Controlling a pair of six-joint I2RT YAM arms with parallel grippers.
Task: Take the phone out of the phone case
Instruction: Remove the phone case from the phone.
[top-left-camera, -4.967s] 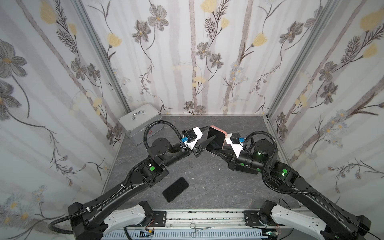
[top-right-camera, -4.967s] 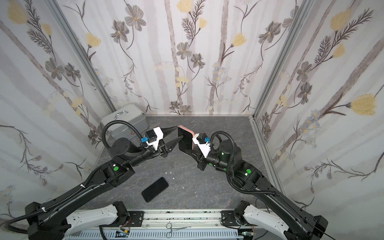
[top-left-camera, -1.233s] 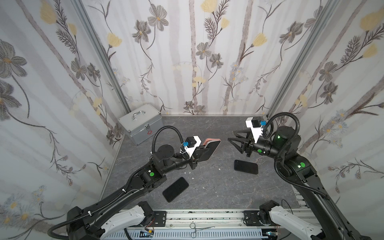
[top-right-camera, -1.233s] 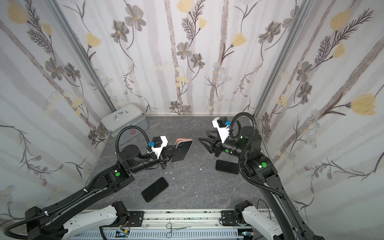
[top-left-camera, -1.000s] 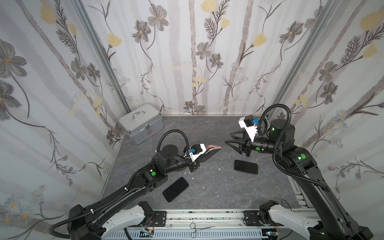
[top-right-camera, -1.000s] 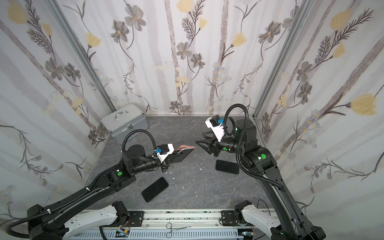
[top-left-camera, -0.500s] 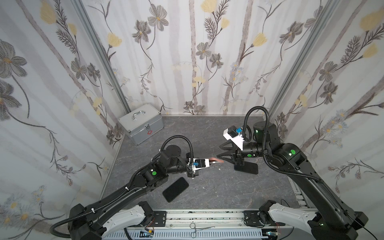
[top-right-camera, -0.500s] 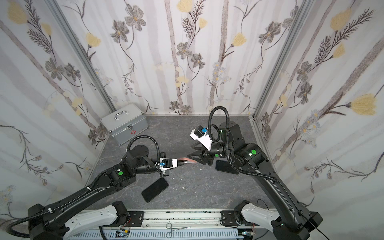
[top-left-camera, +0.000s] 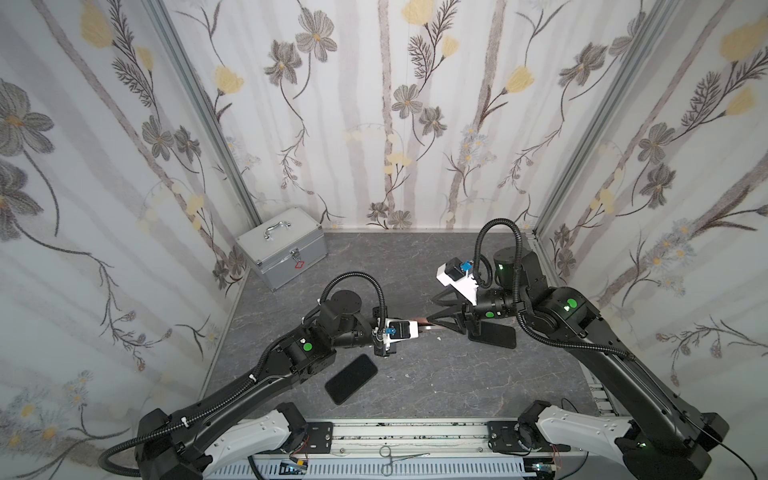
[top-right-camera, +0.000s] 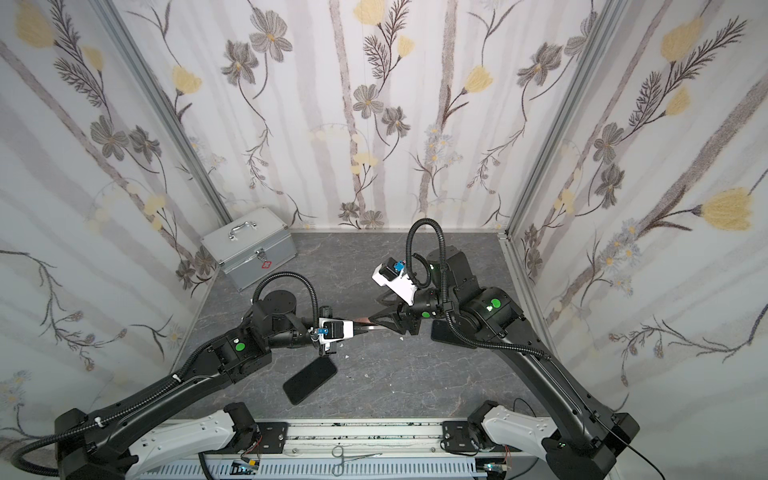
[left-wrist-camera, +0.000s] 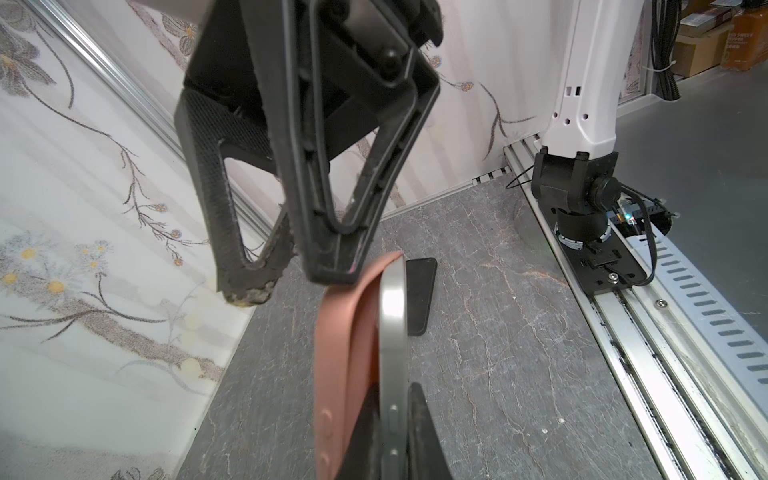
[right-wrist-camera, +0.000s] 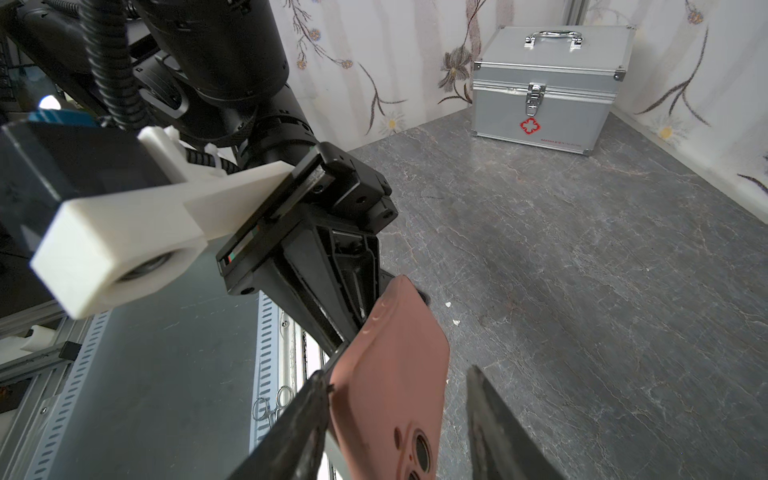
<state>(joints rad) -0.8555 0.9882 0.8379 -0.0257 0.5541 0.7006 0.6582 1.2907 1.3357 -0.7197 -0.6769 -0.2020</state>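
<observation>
Right claw (right-wrist-camera: 395, 373) now straddles phone case (left-wrist-camera: 336, 332) (left claw (top-left-camera: 419, 328) clamped).

The left gripper (top-left-camera: 417, 328) pinches a thin phone (top-left-camera: 428, 328) above the gray counter (top-left-camera: 415, 386). The right gripper (top-left-camera: 430, 311) waits open at its end.

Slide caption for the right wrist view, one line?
Left gripper clamps one end of the phone; right gripper, fingers open, straddles the pink case's camera end; silver first-aid box beyond.

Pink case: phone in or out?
Partly out. In the left wrist view the pink case bows away from the silver-edged phone; they meet only at the far tip.
</observation>
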